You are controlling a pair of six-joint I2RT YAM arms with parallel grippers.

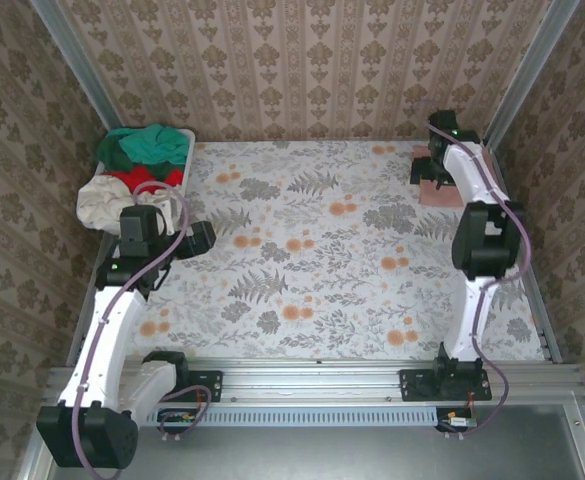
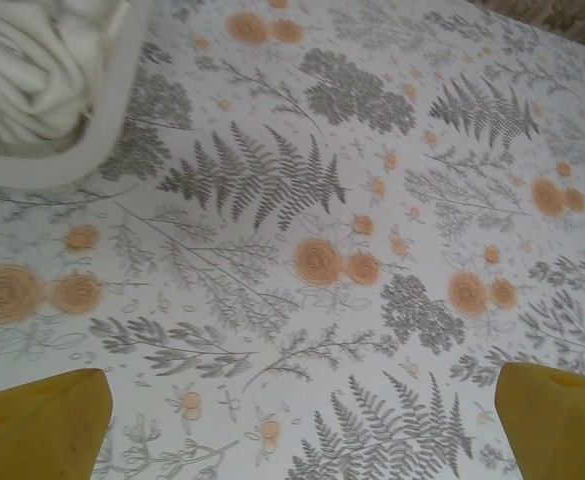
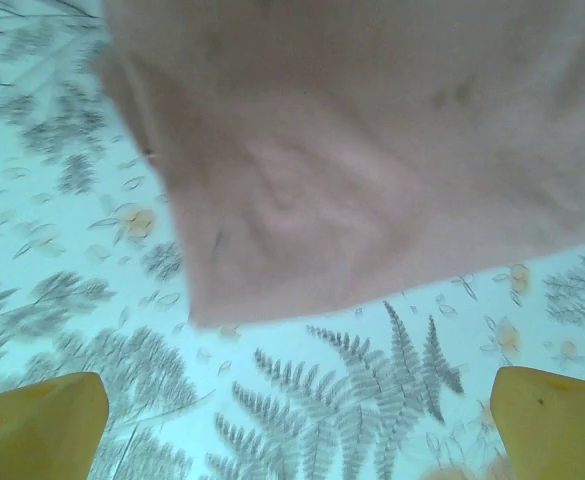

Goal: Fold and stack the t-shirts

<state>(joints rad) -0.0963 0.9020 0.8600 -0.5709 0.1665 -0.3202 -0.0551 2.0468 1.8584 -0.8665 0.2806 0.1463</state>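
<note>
A worktop covered in white cloth printed with grey ferns and orange flowers [image 1: 312,270] spreads across the middle of the scene. At its far left corner sits a white plastic laundry basket [image 2: 112,90], its rounded rim lying against the cloth. Beige wallpaper with a brown damask pattern [image 1: 312,60] lines the far, left and right walls. Bare aluminium posts [image 1: 72,60] run up the far corners, and an aluminium rail [image 1: 312,372] borders the near edge.

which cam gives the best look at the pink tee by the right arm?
Right wrist: the dusty-pink soft cloth t-shirt spans the upper frame up close, edge and corner clear. Top external shows a small pink patch at the far right, partly covered by the right arm.
</note>
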